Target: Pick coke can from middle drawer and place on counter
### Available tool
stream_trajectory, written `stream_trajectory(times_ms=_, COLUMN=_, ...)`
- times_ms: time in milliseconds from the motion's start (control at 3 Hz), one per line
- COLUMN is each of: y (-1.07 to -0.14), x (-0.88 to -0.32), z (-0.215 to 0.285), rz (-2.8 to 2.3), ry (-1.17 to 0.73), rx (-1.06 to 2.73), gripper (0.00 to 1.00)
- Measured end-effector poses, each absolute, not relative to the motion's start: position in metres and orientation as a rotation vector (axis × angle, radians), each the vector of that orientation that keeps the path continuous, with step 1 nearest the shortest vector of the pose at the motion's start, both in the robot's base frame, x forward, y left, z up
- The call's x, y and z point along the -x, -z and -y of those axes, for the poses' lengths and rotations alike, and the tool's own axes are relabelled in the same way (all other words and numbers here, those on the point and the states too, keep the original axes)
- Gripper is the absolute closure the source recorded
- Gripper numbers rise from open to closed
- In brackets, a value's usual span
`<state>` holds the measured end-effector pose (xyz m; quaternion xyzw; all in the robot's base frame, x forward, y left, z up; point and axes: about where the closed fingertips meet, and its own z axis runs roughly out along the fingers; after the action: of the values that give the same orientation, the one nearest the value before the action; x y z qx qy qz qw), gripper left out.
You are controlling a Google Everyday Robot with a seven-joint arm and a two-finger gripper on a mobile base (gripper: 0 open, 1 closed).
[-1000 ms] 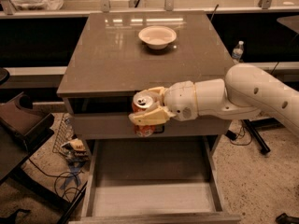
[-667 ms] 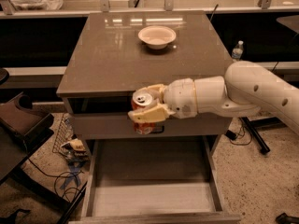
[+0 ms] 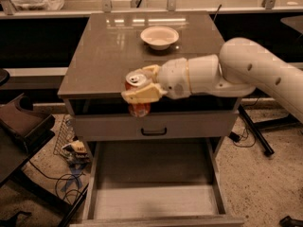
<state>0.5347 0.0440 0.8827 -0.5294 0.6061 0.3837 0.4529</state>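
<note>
My gripper (image 3: 140, 86) is shut on the coke can (image 3: 137, 81), a small red can with a silver top and pull tab. It holds the can upright at the front edge of the counter (image 3: 104, 56), with the can's base hanging in front of the counter lip. The white arm reaches in from the right. The middle drawer (image 3: 154, 195) is pulled open below, its pale floor bare.
A white bowl (image 3: 160, 36) sits at the back middle of the counter. A closed drawer front with a black bar handle (image 3: 154, 132) lies just under the can. A dark chair (image 3: 21, 126) and cables stand on the floor at the left.
My gripper has lifted the coke can a little higher, from the drawer-front level up to the counter's front edge.
</note>
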Motion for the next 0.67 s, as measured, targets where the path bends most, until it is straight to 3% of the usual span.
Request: stream_trajectory(times_ms=667, y=-0.918, x=-0.613, z=-0.079, rz=-1.524, ry=-0.917, rx=1.245, gripper=1.00)
